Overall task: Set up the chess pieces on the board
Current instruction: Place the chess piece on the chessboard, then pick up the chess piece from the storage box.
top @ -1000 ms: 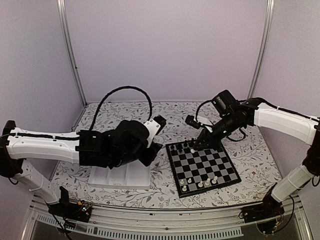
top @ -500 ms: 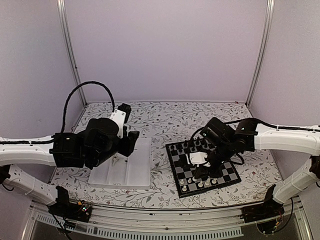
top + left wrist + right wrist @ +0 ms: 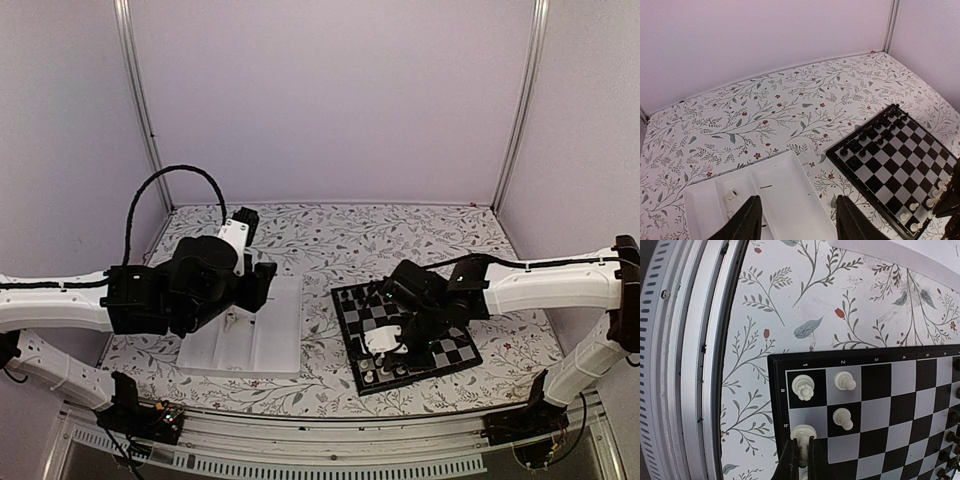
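- Board (image 3: 345,332): black and grey-white checks with a black border, flat on the floral table (image 3: 330,240), right of the white tray (image 3: 275,345) and apart from it.
- Writing: digits 1, 2, 3, 4 in white along one border, seen in the right wrist view. Small letters down the adjoining border, too small to read surely.
- Right gripper (image 3: 801,455): pinched tight on the stem of one cream piece (image 3: 803,431), at the board's edge column. Square beneath covered by the fingers; touching the board or not, cannot tell.
- Cream pieces (image 3: 845,381): three standing on the corner squares beside it.
- Black pieces (image 3: 863,144): ranged along the board's far edge, kinds too small to tell.
- Left gripper (image 3: 797,222): jaws part open, nothing between, above the tray; only the fingertips in frame.
- Spare pieces (image 3: 730,196): a few pale figures in one tray compartment, hard to make out.
- Hidden: middle and far-right part of the board under the right wrist in the top view. Board cut off at right and bottom in the right wrist view.
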Robot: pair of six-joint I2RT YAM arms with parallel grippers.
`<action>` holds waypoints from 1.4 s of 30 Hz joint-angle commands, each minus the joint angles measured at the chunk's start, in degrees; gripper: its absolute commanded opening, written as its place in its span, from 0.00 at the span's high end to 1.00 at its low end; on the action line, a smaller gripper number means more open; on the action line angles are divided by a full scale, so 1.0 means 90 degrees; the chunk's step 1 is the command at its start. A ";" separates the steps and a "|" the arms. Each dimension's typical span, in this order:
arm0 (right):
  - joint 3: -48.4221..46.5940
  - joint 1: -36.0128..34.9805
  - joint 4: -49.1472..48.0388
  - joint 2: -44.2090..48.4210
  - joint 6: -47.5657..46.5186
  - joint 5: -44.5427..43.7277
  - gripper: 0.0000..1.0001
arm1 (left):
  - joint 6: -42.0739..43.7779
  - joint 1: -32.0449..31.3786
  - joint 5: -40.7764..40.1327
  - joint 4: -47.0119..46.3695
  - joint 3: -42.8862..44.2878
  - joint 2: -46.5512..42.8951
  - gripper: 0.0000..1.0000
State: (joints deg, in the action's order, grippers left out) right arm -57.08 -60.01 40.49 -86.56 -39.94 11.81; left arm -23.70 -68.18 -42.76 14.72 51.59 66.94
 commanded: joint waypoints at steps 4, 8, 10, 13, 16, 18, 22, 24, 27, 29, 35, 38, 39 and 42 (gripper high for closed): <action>0.0170 -0.0160 -0.0213 -0.0329 -0.0064 -0.0384 0.97 | -0.0080 0.0139 0.0025 0.0060 -0.0073 0.0043 0.47; 0.0170 -0.0154 -0.0245 -0.0395 -0.0031 -0.0424 0.96 | -0.0118 0.0144 0.0061 0.0049 -0.0111 0.0043 0.47; 0.0170 -0.0154 -0.0293 -0.0435 -0.0018 -0.0480 0.96 | -0.0146 0.0154 0.0082 0.0040 -0.0132 0.0048 0.48; 0.0170 -0.0161 -0.0335 -0.0490 0.0021 -0.0538 0.95 | -0.0187 0.0154 0.0126 0.0051 -0.0145 0.0053 0.47; 0.0179 -0.0161 -0.0400 -0.0522 0.0047 -0.0546 0.93 | -0.0202 0.0154 0.0170 0.0047 -0.0161 0.0060 0.47; 0.0184 -0.0163 -0.0440 -0.0563 0.0086 -0.0562 0.90 | -0.0204 0.0154 0.0181 0.0053 -0.0166 0.0071 0.47; 0.0182 -0.0159 -0.0503 -0.0621 0.0149 -0.0643 0.78 | -0.0205 0.0154 0.0215 0.0091 -0.0156 0.0082 0.48; 0.0163 -0.0159 -0.0476 -0.0585 0.0177 -0.0602 0.73 | -0.0222 0.0154 0.0229 0.0109 -0.0156 0.0092 0.48; 0.0083 -0.0160 -0.0362 -0.0484 0.0197 -0.0531 0.70 | -0.0246 0.0154 0.0240 0.0144 -0.0169 0.0092 0.47; -0.0104 -0.0155 -0.0168 -0.0346 0.0214 -0.0480 0.67 | -0.0342 0.0161 0.0196 0.0298 -0.0140 0.0097 0.47; -0.0794 0.0280 0.0373 0.0439 0.0081 0.0012 0.52 | -0.1908 0.0911 0.0487 0.2000 -0.0051 0.0207 0.49; -0.1071 0.0794 0.0197 0.0906 -0.0083 0.0276 0.38 | -0.1995 0.1464 0.1359 0.2089 -0.0287 0.0164 0.55; -0.1116 0.1029 0.0026 0.1039 -0.0047 0.0310 0.35 | -0.1980 0.1664 0.1639 0.2057 -0.0346 0.0161 0.56; -0.1259 0.1827 -0.0312 0.1336 0.0299 0.0523 0.21 | -0.1637 0.2138 0.2341 0.2007 -0.0385 0.0298 0.61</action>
State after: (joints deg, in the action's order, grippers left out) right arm -66.28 -50.89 40.80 -77.80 -39.70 12.95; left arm -38.52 -53.36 -31.77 29.93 49.06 68.31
